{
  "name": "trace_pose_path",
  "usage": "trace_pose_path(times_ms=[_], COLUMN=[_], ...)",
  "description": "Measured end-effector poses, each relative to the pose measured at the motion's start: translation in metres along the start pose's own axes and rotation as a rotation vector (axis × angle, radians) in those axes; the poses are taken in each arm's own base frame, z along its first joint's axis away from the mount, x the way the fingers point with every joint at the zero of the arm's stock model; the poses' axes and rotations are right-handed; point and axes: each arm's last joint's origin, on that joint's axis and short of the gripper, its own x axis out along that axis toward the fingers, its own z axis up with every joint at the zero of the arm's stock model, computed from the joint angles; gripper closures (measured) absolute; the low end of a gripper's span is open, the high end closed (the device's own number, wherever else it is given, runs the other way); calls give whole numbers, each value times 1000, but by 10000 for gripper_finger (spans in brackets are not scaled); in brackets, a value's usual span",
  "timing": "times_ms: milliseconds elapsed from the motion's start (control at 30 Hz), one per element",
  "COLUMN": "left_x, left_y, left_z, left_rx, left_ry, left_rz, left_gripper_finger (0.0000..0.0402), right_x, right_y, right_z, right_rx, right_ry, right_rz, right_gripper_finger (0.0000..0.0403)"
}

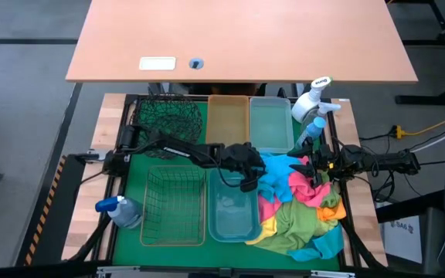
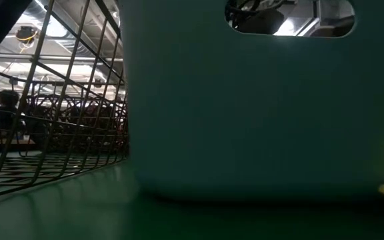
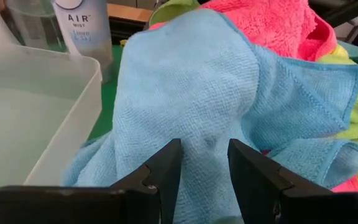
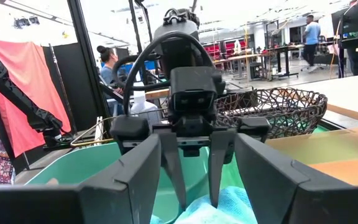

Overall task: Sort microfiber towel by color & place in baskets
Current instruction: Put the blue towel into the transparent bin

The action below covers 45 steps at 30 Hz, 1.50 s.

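Observation:
A heap of microfiber towels (image 1: 300,212), pink, green, orange, yellow and blue, lies on the green mat at the table's right. A light blue towel (image 1: 281,165) sits at the heap's far left corner, beside the blue bin (image 1: 232,207). My left gripper (image 1: 258,176) reaches in from the left and is part open over this towel (image 3: 191,81). My right gripper (image 1: 309,164) is open just right of it, facing the left gripper (image 4: 197,202), its fingers wide apart (image 4: 196,158) and touching nothing. My left gripper has its two fingers apart at the light blue towel (image 3: 205,146), coming from above and the table's left, slanting down. The towel lies slack on the heap and against the bin's wall (image 3: 73,118).
Far row: dark green mesh basket (image 1: 168,116), amber bin (image 1: 228,120), pale blue bin (image 1: 271,123). Near row: rectangular wire basket (image 1: 174,205) and the blue bin, whose wall (image 2: 245,100) fills the low view. One spray bottle (image 1: 314,100) stands at far right and another (image 1: 118,210) stands near left.

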Motion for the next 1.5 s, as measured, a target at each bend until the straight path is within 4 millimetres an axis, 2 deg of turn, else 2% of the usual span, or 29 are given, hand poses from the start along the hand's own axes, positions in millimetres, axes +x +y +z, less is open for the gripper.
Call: trace_pose_path(times_ms=[367,467,700,1000,1233,1500], left_x=[4,4,4,3,2,-6], left_y=[1,1,1,0,-1,-1], left_z=[-4,-3,-2,5,31,77], left_rx=[0,0,2,4,9,98], left_ry=[1,-18,-30,-103,-182,-307], left_rz=[29,38,40,27,22,31], left_gripper_finger=[279,303,394,399,401,401], right_x=[0,0,0,0,-1,-2], right_y=[0,0,0,0,3,8], right_z=[0,0,0,0,10,18], right_rx=[0,0,0,0,3,-4], right_ry=[0,0,0,-1,-94,-170], right_rz=[0,0,0,0,76,192], right_gripper_finger=[198,198,198,198,198,198])
